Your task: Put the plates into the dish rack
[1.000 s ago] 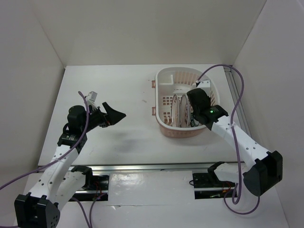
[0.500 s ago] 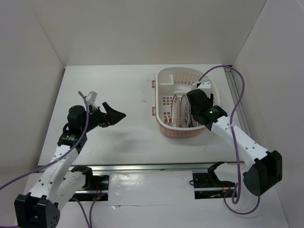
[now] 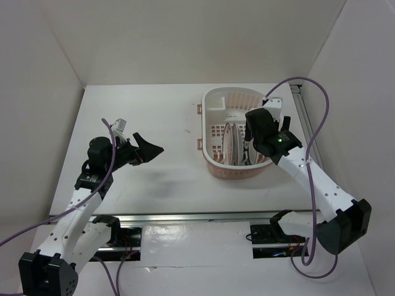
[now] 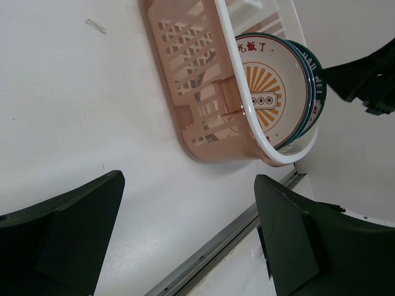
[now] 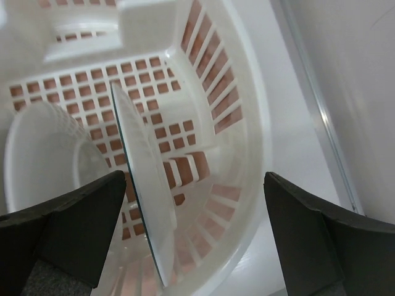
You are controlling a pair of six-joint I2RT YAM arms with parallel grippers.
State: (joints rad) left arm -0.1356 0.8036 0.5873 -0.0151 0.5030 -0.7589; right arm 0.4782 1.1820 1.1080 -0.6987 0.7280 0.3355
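Note:
The dish rack (image 3: 217,102) stands at the back right of the table, and the plates (image 3: 232,145) stand on edge inside it. The left wrist view shows the orange sunburst plate (image 4: 271,92) facing out, with a dark-rimmed plate (image 4: 316,77) close behind it. My right gripper (image 3: 252,132) hangs over the rack, open, with nothing between its fingers. In the right wrist view an edge-on plate (image 5: 141,185) stands below the open right gripper (image 5: 195,177), beside another plate's white back (image 5: 43,154) and the rack's slotted wall (image 5: 216,80). My left gripper (image 3: 151,149) hovers open left of the rack, also empty (image 4: 188,179).
A metal rail (image 3: 185,217) runs along the table's near edge, and another rail (image 3: 307,132) runs along the right side by the wall. White walls enclose the table on three sides. A small scrap (image 4: 95,25) lies on the table near the rack.
My right gripper has opened, let go of the plate in the rack, and risen a little. The left arm has not moved.

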